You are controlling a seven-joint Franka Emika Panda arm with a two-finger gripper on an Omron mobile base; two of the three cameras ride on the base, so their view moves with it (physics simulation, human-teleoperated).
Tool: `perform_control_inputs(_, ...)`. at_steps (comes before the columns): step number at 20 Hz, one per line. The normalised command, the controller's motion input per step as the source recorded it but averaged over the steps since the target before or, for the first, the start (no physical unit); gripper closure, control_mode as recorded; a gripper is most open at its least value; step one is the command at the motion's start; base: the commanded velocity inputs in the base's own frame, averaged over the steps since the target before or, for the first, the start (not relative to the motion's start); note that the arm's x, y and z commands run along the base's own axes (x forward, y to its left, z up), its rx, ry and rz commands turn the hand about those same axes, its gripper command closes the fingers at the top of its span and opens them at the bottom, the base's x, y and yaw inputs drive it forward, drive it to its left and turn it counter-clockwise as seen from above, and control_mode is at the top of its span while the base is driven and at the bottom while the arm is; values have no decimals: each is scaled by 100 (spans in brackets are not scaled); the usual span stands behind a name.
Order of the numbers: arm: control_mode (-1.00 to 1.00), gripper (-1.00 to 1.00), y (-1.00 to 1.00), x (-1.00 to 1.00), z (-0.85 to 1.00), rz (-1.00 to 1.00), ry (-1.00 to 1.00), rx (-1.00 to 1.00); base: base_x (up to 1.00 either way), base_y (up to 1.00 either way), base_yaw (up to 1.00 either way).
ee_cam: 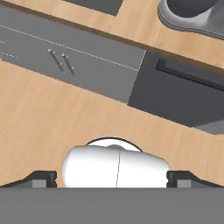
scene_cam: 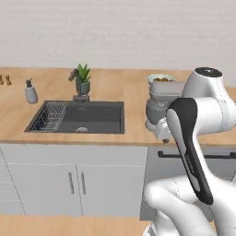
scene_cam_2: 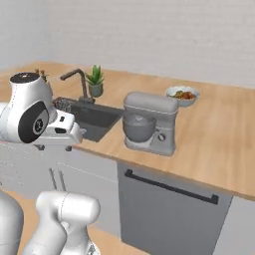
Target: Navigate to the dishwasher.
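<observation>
A: Where is the dishwasher [scene_cam_2: 172, 211] seen?

B: It is set under the wooden counter [scene_cam_2: 219, 144], directly below the grey stand mixer [scene_cam_2: 148, 123] in the right base view. Its dark grey front is crossed near the top by a long black bar handle [scene_cam_2: 172, 186]. In the left base view its panel [scene_cam: 154, 166] is found at the right, largely hidden behind the arm, just beside the lighter cabinet doors [scene_cam: 76, 182] with short vertical handles.

A: And from the hand view?

B: The dark panel [ee_cam: 175, 94] is shown in the upper right, with the mixer's base [ee_cam: 192, 17] above it and the wooden floor [ee_cam: 39, 113] below.

A: How is the gripper [ee_cam: 112, 179] held?

B: The two dark fingertips [ee_cam: 41, 178] are seen far apart at the bottom corners of the hand view, so the jaws are spread wide, and nothing is held between them.

A: What else is laid out on the counter?

B: A dark sink [scene_cam: 87, 117] with a dish rack [scene_cam: 50, 115], a faucet [scene_cam_2: 74, 79], a potted plant [scene_cam: 83, 79], a soap dispenser [scene_cam: 31, 91] and a bowl of food [scene_cam_2: 183, 94] behind the mixer.
</observation>
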Motion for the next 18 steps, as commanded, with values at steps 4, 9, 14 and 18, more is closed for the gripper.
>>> perform_control_inputs(4, 100, -100, 0, 0, 0, 0, 0, 0, 0, 0, -100)
perform_control_inputs(9, 100, -100, 0, 0, 0, 0, 0, 0, 0, 0, -100)
perform_control_inputs(14, 100, -100, 0, 0, 0, 0, 0, 0, 30, -2, -31)
perform_control_inputs(18, 100, -100, 0, 0, 0, 0, 0, 0, 28, -31, 27)
